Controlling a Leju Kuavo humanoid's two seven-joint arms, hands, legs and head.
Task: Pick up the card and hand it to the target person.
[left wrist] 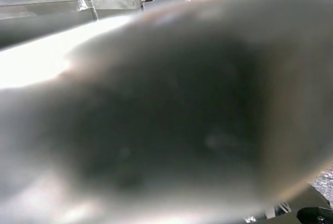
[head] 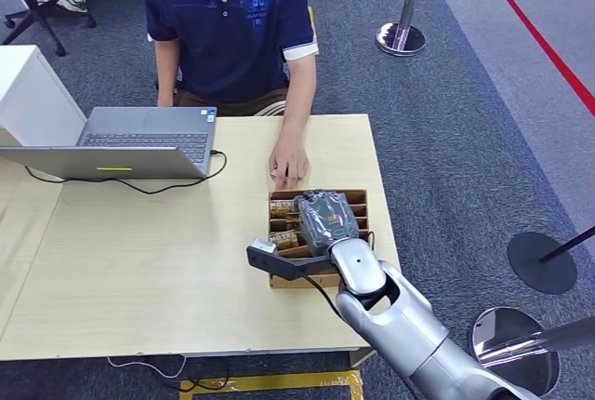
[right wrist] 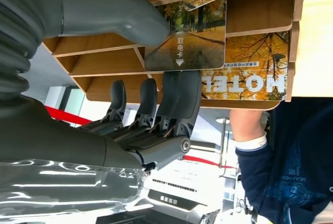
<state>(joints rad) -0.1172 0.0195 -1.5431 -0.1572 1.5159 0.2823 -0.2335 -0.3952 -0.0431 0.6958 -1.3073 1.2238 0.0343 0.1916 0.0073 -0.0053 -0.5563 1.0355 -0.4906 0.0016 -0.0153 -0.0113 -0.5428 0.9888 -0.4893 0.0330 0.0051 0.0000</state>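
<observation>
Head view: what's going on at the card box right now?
The robot's right hand is down in the wooden card holder near the table's right edge. In the right wrist view its thumb and fingers sit on either side of a hotel card in the slots; it looks pinched but not yet lifted out. A person sits across the table, one hand resting just beyond the holder. A laptop stands open on the left.

My arm (head: 414, 330) is glossy silver metal; the card holder (head: 359, 203) is matt brown wood, the card (right wrist: 186, 39) glossy printed plastic, the table (head: 176, 260) smooth pale wood.
</observation>
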